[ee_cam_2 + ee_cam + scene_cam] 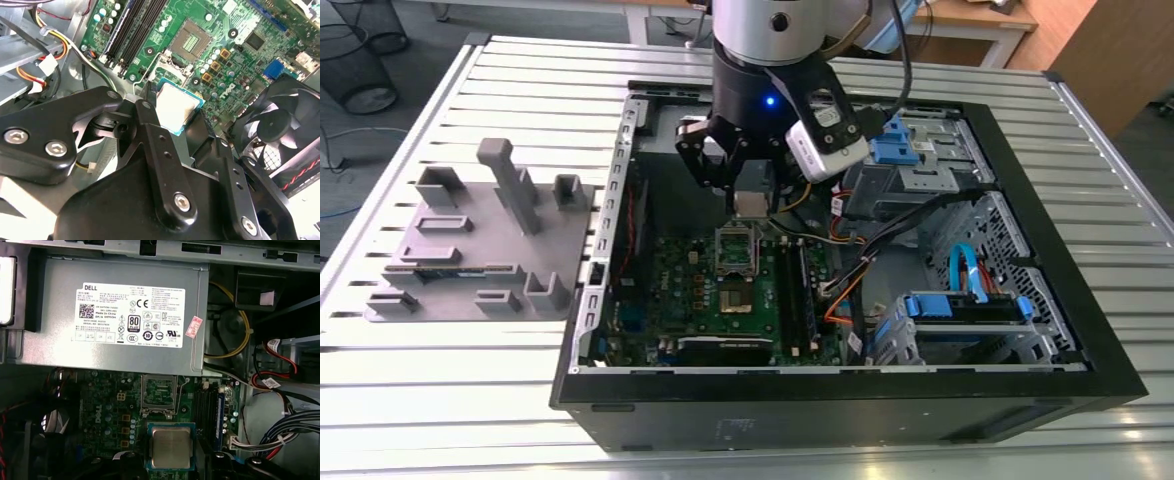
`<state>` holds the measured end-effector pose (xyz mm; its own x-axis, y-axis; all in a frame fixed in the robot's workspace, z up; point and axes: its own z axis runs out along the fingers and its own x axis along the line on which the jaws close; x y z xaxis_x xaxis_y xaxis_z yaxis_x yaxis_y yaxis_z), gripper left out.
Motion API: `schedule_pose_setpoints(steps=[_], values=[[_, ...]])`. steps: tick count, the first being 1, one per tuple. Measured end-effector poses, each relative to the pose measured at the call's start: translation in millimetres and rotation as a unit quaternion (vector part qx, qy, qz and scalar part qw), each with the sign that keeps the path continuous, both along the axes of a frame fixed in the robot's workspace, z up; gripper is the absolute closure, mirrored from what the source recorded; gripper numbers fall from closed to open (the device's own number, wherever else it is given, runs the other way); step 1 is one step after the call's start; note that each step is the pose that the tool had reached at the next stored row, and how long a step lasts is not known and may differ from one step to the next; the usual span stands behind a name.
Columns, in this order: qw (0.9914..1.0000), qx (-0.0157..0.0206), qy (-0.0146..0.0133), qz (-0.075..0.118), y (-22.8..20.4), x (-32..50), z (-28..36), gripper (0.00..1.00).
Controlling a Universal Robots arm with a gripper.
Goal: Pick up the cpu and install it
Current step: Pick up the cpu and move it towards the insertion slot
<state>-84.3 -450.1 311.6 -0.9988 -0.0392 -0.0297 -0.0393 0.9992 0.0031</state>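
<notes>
The cpu [750, 203] hangs flat, pinched at its edges by the closed tool [750, 210], above the motherboard [707, 300], the empty socket [736, 250] lying near at six o'clock in the exterior view.

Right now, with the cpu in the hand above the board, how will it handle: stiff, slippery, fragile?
Probably rigid: the cpu is a flat, metal-topped square and sits unbent in the hand. Likely slippery, since its smooth top and thin edges give little to grip. Probably light for its size, and fragile at the thin green rim.
</notes>
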Motion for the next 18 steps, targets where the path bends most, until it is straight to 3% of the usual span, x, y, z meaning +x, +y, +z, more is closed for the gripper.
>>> schedule_pose_setpoints(steps=[3,18], values=[[0.99999,-0.0037,0.0,0.0,-0.1,0.0,-0.9,0.53],[0.99999,-0.0051,0.0,0.0,-0.1,-0.1,-4.3,0.53]])
